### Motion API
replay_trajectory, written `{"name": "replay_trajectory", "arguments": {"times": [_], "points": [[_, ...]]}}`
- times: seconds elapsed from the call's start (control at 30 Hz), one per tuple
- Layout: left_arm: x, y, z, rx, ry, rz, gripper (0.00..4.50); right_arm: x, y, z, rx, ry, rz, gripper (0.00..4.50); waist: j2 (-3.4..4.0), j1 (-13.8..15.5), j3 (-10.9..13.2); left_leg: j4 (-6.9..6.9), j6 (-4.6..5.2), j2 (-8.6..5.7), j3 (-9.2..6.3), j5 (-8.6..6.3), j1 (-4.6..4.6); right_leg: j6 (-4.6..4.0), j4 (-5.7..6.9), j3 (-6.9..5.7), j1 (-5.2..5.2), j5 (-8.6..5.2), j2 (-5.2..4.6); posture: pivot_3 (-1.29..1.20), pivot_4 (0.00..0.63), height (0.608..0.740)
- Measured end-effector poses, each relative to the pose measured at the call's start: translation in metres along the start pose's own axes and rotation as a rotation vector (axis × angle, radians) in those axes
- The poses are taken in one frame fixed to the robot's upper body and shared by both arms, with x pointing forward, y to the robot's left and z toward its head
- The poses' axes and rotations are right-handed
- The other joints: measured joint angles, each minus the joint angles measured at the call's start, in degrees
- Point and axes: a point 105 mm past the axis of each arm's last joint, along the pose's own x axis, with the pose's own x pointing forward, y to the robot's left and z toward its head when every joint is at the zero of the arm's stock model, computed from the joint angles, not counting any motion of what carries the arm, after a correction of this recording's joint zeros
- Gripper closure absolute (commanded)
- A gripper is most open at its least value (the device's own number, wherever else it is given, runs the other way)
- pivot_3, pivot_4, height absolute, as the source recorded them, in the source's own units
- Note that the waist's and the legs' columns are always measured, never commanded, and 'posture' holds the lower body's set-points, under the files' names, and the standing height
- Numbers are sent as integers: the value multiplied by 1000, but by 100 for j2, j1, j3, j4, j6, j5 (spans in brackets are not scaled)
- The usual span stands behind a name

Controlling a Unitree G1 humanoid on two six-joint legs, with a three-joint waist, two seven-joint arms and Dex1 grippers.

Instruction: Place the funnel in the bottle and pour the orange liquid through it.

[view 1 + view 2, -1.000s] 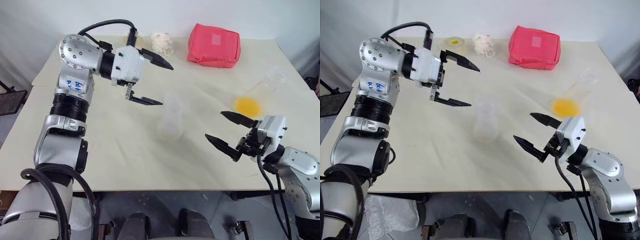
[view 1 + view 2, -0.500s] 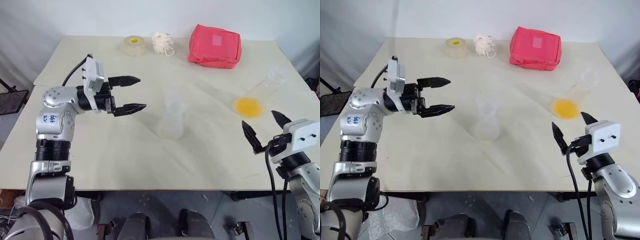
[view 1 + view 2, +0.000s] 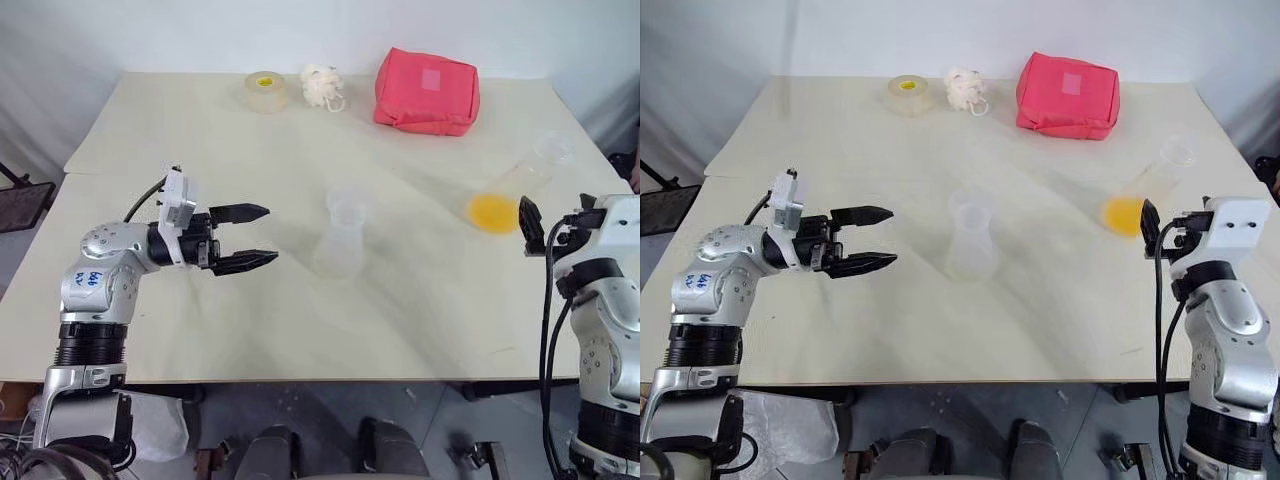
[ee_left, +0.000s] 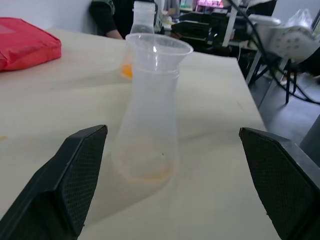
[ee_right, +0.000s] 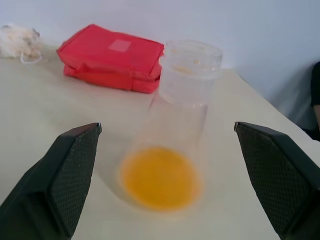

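Both eye views look down and forward from the robot's head over the whole table (image 3: 200, 320), sharing nearly the same scene. The left wrist view faces level and close at the bottle (image 4: 150, 110). The right wrist view looks close at the flask (image 5: 175, 130), which stands upright on the table, with the red pouch (image 5: 112, 57) behind.

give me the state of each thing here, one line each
bottle: upright mid-table, funnel seated in its mouth
funnel: in the bottle's mouth
flask: on the table, uncapped, orange liquid pooled inside
left gripper: open, empty
right gripper: open, empty
red pouch: closed, lying flat
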Motion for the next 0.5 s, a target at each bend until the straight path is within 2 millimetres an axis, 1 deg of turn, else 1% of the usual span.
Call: {"name": "replay_trajectory", "arguments": {"times": [0.2,0.33,0.5], "points": [[2,-2,-5,7,-3,23,14,28,-9,-2,37,-12,-33,0,8,-25,1,-3,0,2,0,0,-2,0,0,0,-1,0,-1,0,150,740],[2,-3,-3,16,0,28,14,47,-5,-2,29,-23,-23,0,11,-105,1,-6,0,1,0,0,-1,0,0,-2,-1,0,-1,0,150,740],[1,-6,-4,22,9,37,14,57,-8,-7,25,-23,-38,0,20,-146,3,-14,0,3,-2,0,2,0,0,-1,-2,0,-1,0,150,740]]}}
